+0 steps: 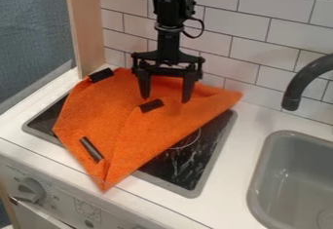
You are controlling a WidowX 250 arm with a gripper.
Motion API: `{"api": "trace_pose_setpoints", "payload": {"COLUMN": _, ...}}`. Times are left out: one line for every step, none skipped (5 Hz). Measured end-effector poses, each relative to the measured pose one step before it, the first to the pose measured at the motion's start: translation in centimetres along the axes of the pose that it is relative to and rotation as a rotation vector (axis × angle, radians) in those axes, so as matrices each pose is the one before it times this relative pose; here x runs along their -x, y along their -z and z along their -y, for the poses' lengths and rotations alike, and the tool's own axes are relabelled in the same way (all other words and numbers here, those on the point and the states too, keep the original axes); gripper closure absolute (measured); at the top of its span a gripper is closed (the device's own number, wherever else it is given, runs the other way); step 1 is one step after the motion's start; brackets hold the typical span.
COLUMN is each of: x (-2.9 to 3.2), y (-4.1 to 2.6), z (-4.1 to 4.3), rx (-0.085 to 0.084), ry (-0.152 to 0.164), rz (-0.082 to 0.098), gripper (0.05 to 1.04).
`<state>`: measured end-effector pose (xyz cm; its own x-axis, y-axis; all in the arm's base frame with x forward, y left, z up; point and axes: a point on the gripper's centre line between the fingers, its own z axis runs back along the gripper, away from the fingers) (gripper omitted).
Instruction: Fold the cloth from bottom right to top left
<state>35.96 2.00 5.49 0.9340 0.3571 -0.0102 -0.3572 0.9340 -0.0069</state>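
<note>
Stove knob [28, 191] at 8 o'clock, orange cloth [123, 125] draped across the cooktop [189, 167] beyond.
Markings near the knob are too small to read; the end effector [166, 99] hangs from 12 o'clock, fingers spread, with most of the cloth toward its 7 o'clock.

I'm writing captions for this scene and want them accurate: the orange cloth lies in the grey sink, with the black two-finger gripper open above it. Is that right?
The place is wrong: the camera view shows the orange cloth on the black stove top, beside the grey sink, not in it. The black two-finger gripper is indeed open above it.
</note>
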Motion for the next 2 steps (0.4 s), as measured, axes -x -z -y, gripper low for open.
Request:
{"api": "trace_pose_setpoints", "payload": {"x": 0.079, "y": -1.414, "z": 0.083, "rx": 0.0122, "ry": 0.0086, "rz": 0.0203, "gripper": 0.085}}
{"api": "trace_pose_setpoints", "payload": {"x": -0.032, "y": -0.276, "z": 0.014, "rx": 0.0022, "ry": 0.0001, "rz": 0.0073, "gripper": 0.085}}
